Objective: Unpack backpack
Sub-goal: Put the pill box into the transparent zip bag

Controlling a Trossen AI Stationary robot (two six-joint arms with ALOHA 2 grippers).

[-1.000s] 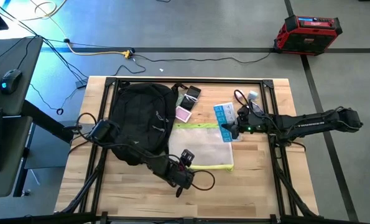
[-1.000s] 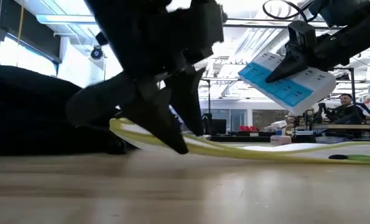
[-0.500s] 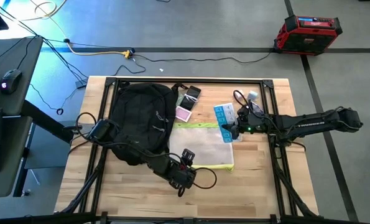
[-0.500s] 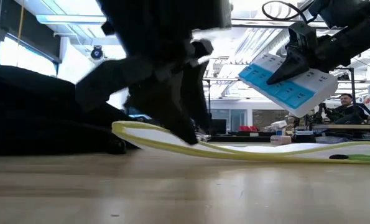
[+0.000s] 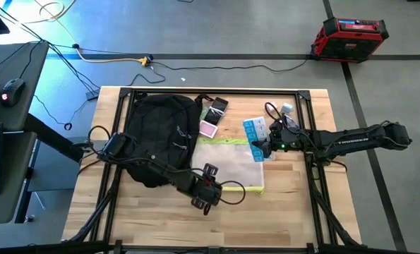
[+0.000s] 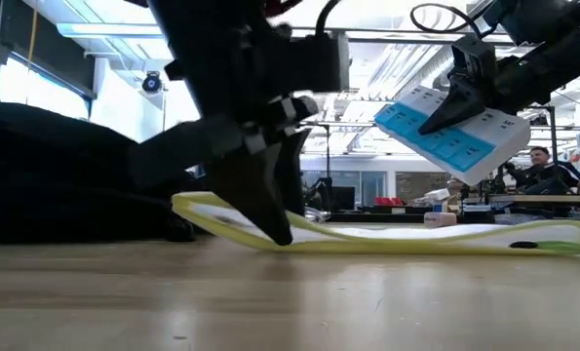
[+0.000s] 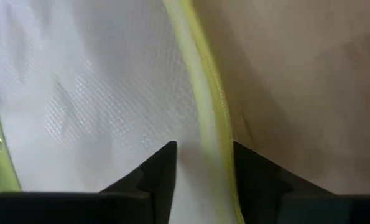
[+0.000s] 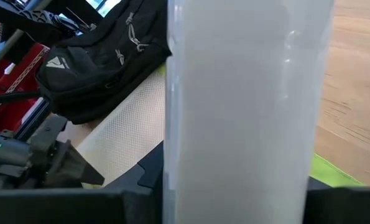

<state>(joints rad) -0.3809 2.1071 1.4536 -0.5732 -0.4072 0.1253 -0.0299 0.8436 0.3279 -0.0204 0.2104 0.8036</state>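
Wooden table (image 5: 294, 204): left gripper (image 5: 211, 189), fingers spread, straddles the white mesh pouch's yellow-green edge (image 7: 206, 106); right gripper (image 5: 260, 149) pinches a blue-and-white packet (image 6: 450, 127). We judge the soft black fabric backpack (image 5: 164, 134) floppy; take it by its straps.

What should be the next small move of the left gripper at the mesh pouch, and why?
Probably close fully on the pouch's yellow-green edge. The left gripper is down at the near edge of the mesh pouch, its fingers straddling the trim with a gap showing.

Black matt fabric backpack (image 5: 164, 137); translucent white woven-mesh pouch, yellow-green cloth edging (image 5: 231, 166); light, smooth wooden plank table (image 5: 294, 204).
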